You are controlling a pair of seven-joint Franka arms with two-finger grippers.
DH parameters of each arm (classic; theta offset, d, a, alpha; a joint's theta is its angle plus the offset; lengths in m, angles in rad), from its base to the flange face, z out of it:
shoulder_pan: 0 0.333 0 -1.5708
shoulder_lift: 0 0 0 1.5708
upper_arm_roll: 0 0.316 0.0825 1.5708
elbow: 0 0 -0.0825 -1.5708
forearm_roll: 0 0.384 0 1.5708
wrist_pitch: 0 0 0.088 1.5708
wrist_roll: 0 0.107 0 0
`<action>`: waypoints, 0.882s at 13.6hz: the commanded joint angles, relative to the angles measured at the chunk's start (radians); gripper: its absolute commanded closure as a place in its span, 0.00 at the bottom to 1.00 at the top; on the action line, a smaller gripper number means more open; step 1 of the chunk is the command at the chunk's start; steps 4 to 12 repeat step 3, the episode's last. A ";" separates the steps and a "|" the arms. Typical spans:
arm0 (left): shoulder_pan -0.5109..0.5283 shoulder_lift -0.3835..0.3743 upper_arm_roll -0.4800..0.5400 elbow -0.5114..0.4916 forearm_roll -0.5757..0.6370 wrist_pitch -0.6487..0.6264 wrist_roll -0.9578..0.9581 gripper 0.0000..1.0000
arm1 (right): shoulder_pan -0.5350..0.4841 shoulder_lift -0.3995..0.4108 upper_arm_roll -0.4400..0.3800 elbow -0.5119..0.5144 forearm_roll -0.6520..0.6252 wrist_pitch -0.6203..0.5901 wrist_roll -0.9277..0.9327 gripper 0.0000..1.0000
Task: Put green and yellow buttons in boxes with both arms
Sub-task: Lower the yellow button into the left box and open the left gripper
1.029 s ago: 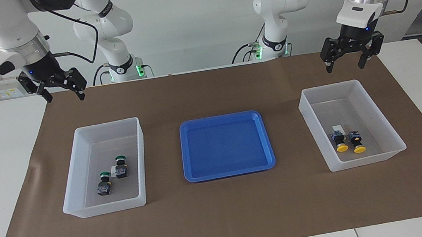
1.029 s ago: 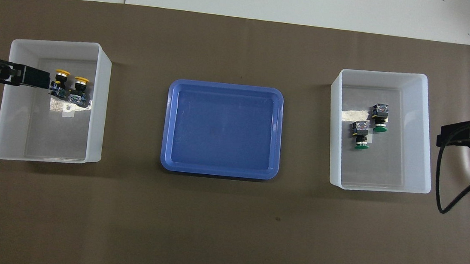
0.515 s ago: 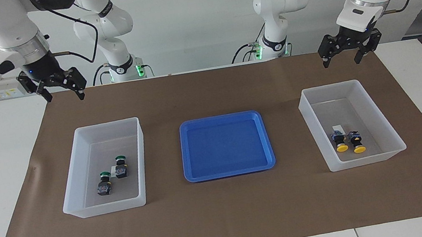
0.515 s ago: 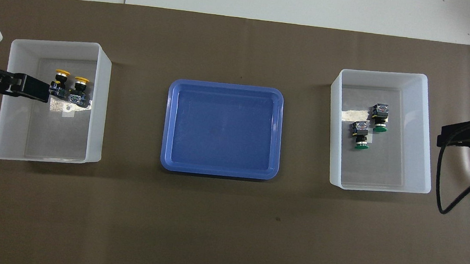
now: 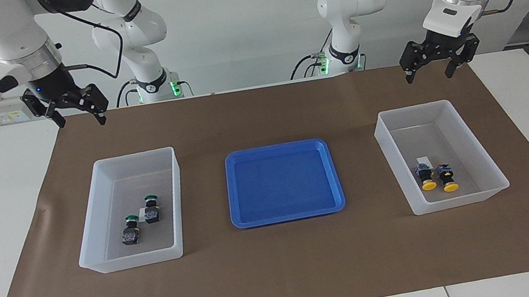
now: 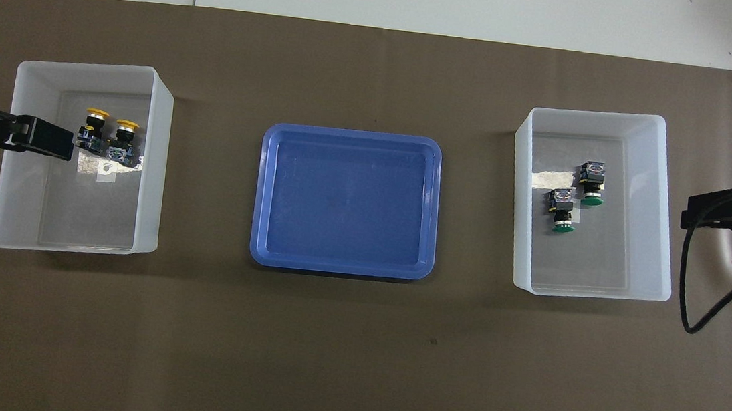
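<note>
Two yellow buttons (image 5: pixel 437 180) (image 6: pixel 108 135) lie side by side in the white box (image 5: pixel 416 108) (image 6: pixel 91 65) at the left arm's end. Two green buttons (image 5: pixel 141 219) (image 6: pixel 576 197) lie in the matching box (image 5: pixel 134 156) (image 6: pixel 596 113) at the right arm's end. My left gripper (image 5: pixel 428 77) (image 6: pixel 50 139) is open and empty, raised over the outer rim of the yellow buttons' box. My right gripper (image 5: pixel 82 123) (image 6: pixel 708 213) is open and empty, raised over the mat beside the green buttons' box.
A shallow blue tray (image 5: pixel 277 148) (image 6: pixel 352 135) with nothing in it sits between the two boxes. A brown mat (image 5: pixel 283 271) covers most of the white table. A black cable (image 6: pixel 707 292) loops down from the right arm.
My left gripper has drawn back a little toward the robots. The right gripper has barely moved. The buttons have not moved.
</note>
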 commanded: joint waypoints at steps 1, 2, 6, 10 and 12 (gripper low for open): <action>0.003 -0.031 0.003 -0.040 -0.008 0.013 0.010 0.00 | -0.007 -0.020 0.003 -0.016 0.012 -0.013 -0.023 0.00; 0.003 -0.031 0.003 -0.040 -0.008 0.012 0.010 0.00 | -0.007 -0.020 0.003 -0.016 0.012 -0.013 -0.023 0.00; 0.003 -0.033 0.003 -0.044 -0.008 0.013 0.010 0.00 | -0.008 -0.020 0.005 -0.016 0.012 -0.013 -0.023 0.00; 0.003 -0.033 0.003 -0.044 -0.008 0.013 0.010 0.00 | -0.008 -0.020 0.005 -0.016 0.012 -0.013 -0.023 0.00; 0.003 -0.033 0.003 -0.044 -0.008 0.013 0.010 0.00 | -0.008 -0.020 0.005 -0.016 0.012 -0.013 -0.023 0.00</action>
